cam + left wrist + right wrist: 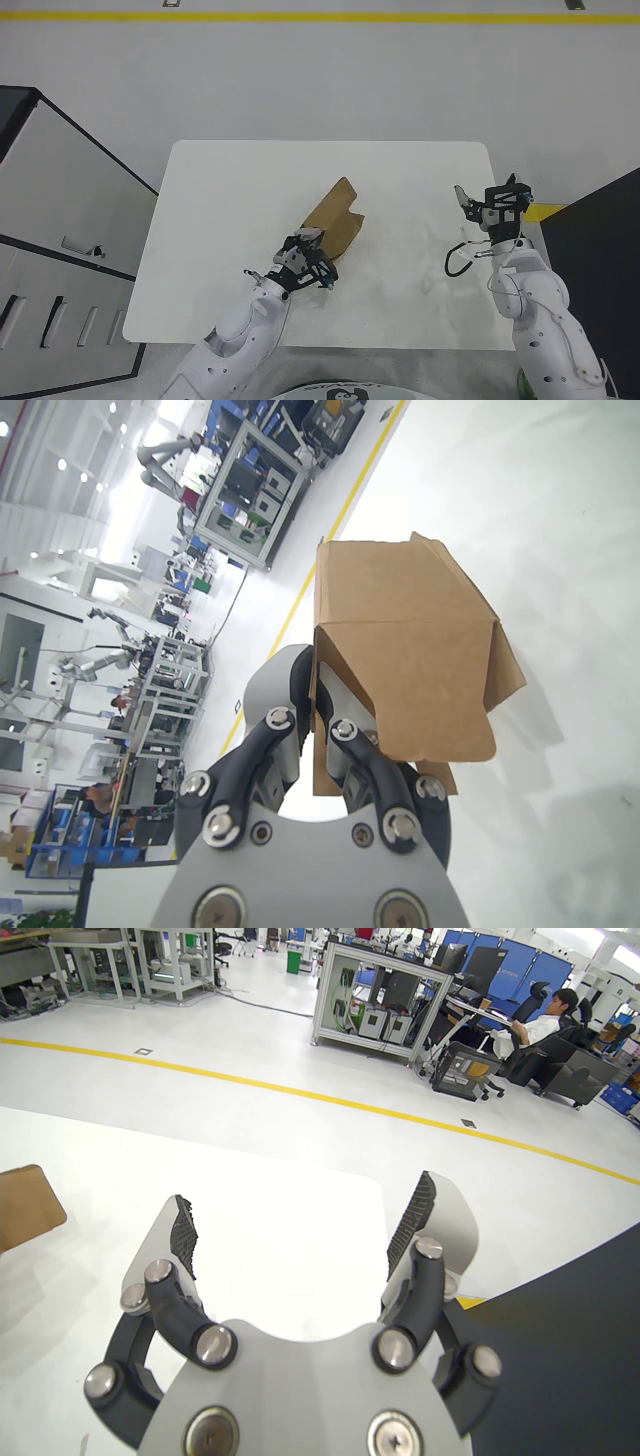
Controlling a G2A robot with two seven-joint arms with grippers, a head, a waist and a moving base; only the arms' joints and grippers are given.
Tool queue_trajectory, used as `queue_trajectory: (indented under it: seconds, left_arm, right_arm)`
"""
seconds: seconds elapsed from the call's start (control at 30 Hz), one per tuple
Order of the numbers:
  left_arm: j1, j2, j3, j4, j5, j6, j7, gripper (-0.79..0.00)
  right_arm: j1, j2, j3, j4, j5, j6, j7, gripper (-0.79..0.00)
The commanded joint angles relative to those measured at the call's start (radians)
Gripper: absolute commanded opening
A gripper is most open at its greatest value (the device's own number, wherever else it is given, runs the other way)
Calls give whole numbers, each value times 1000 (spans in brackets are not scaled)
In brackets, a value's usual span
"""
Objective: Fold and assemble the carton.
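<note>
The carton [335, 222] sits at the centre of the tabletop [420, 300], its lower wall clamped in the left pincer [314, 687]. The right pincer [305, 1213] hangs open at the right edge, well apart.

On my feed the white table [420, 180] sits on a pale, shiny floor [300, 80]. Past its far edge a yellow line [320, 16] runs across. There's a grey cabinet [50, 200] just left of the table and a dark panel [600, 270] on its right. Way beyond the table I see a metal-frame rack [380, 993], blue partitions [505, 958] and bright ceiling lights [62, 464].
</note>
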Motion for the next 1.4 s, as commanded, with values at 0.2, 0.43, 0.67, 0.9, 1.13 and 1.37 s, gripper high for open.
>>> queue_trajectory:
  seconds: [0.2,0.43,0.67,0.9,1.13,1.37]
  left_arm:
    - [50,21,-42,-94,81,-67,87,-785]
    - [44,23,-51,-118,68,-62,131,-785]
    - [54,47,-144,-194,69,-103,321,-785]
    - [54,54,-188,-213,44,-95,395,-785]
    - [33,54,-225,-216,-19,-87,387,-785]
    - [22,69,-334,-264,-92,-157,490,-785]
  right_arm:
    - [0,0,0,0,0,0,0,0]
    - [0,0,0,0,0,0,0,0]
    - [0,0,0,0,0,0,0,0]
    - [0,0,0,0,0,0,0,0]
    - [0,0,0,0,0,0,0,0]
    - [0,0,0,0,0,0,0,0]
